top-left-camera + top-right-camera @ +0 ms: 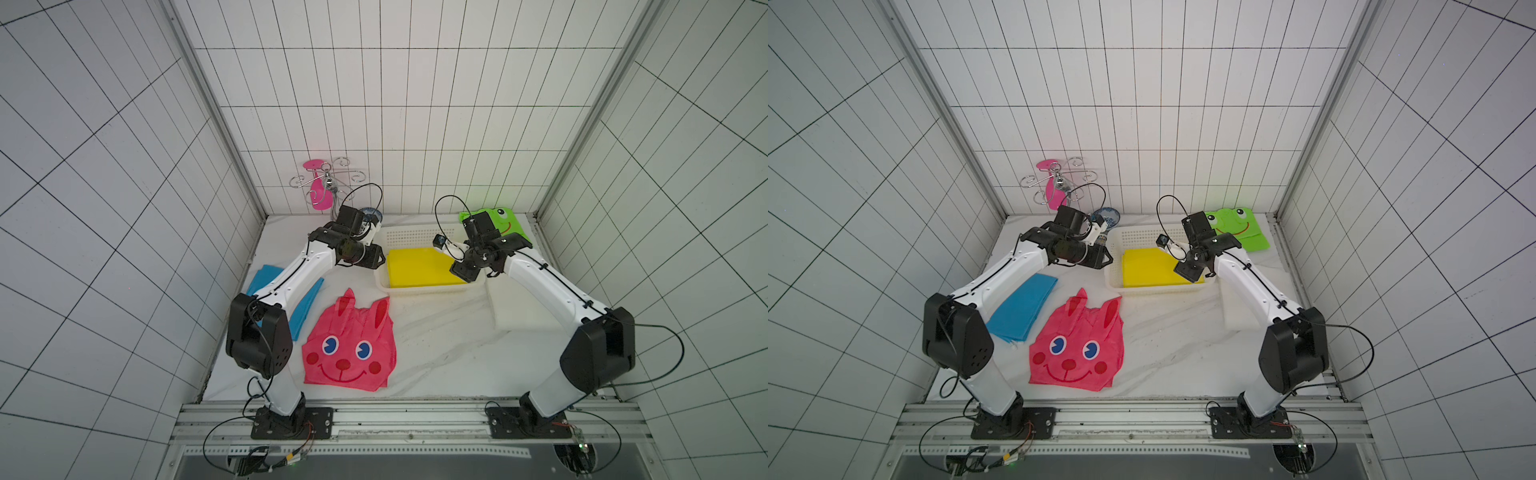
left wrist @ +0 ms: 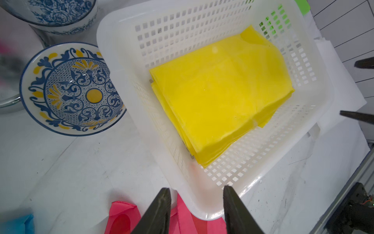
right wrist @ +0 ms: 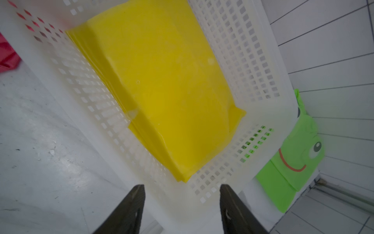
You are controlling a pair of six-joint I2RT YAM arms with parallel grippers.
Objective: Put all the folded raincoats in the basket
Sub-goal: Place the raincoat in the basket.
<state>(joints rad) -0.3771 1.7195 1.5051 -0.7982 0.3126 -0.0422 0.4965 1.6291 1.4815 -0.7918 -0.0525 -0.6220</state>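
Right, yellow folded raincoat (image 1: 419, 268) lies flat inside the basket (image 1: 415, 239), on its floor, filling most of it; one far corner of the raincoat rides up the perforated wall. Same in both top views: raincoat (image 1: 1150, 268), basket (image 1: 1142, 237). Nothing is touching the raincoat.

Left claw (image 2: 196, 189): jaws approx half apart, empty, above the basket's corner nearest the left arm, w/ the rim (image 2: 113, 40) below it. The raincoat (image 2: 220, 97) shows whole in the left wrist view.

Right claw (image 3: 181, 185): jaws apart, a bit wider, empty too, above the opposite end of the basket (image 3: 242, 50), w/ the raincoat (image 3: 162, 81) beyond its tips.

Around the basket on the worktop (image 1: 436, 353):
- patterned bowl (image 2: 72, 89) just beside its left-arm end, rim partly tucked under the basket's rim
- blue floral bowl (image 2: 60, 14) near that, further back
- green frog raincoat (image 1: 505, 222) behind its right-arm end
- white sheet (image 1: 511, 307) partly under that end
- pink rabbit raincoat (image 1: 349, 345) in front, ears close to the basket
- blue folded sheet (image 1: 305, 307) beyond the rabbit, partly under the left arm
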